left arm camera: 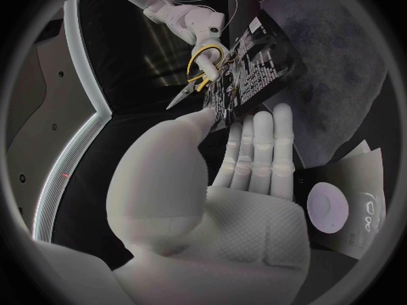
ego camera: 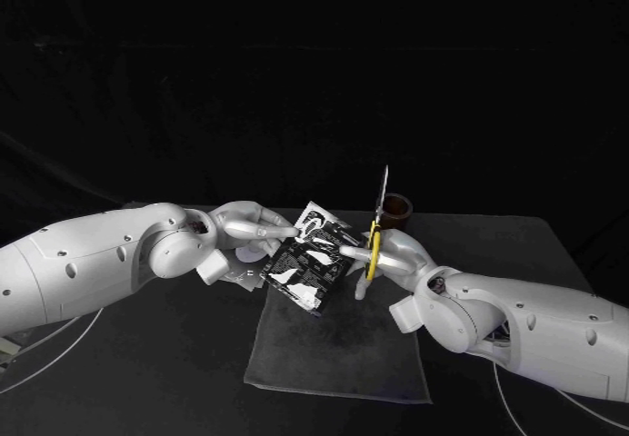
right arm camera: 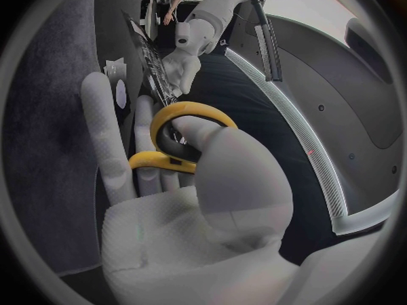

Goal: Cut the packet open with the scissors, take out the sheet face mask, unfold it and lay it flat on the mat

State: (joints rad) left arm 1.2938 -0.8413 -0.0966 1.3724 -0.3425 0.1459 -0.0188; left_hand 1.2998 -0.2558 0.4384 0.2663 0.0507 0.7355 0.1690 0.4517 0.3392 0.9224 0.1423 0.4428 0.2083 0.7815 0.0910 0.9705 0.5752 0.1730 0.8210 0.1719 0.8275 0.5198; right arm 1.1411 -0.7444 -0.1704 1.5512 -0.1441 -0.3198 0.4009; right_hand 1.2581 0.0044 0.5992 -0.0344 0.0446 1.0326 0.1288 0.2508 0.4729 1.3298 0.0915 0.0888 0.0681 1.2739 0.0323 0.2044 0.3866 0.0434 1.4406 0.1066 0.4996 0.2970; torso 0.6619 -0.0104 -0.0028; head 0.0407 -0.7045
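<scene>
One packet [ego camera: 309, 258], dark with white print, is held in the air, tilted, over the far end of the one mat [ego camera: 344, 359]. The left hand [ego camera: 249, 227] has it pinched at its upper edge between the thumb and the fingers, and the left wrist view shows the other fingers straight, their tips just short of the packet's near edge. There is one pair of scissors [ego camera: 376, 238], with yellow handles. The right hand [ego camera: 397, 261] holds them with its thumb and a finger through the loops. They stand upright just beside the packet's right edge, and the blades point up and look closed together. Whether metal touches the packet cannot be told. One brown cup [ego camera: 396, 211] stands behind the scissors near the far side of the table [ego camera: 524, 245]. One white item [ego camera: 244, 272] with a round disc on it lies below the left hand, just beside the mat's far left corner. The mat is dark grey and rectangular. It lies flat on the black table between the two arms, with its long side running away from the robot. Behind the table hangs a black backdrop [ego camera: 314, 100] that closes off the room.
</scene>
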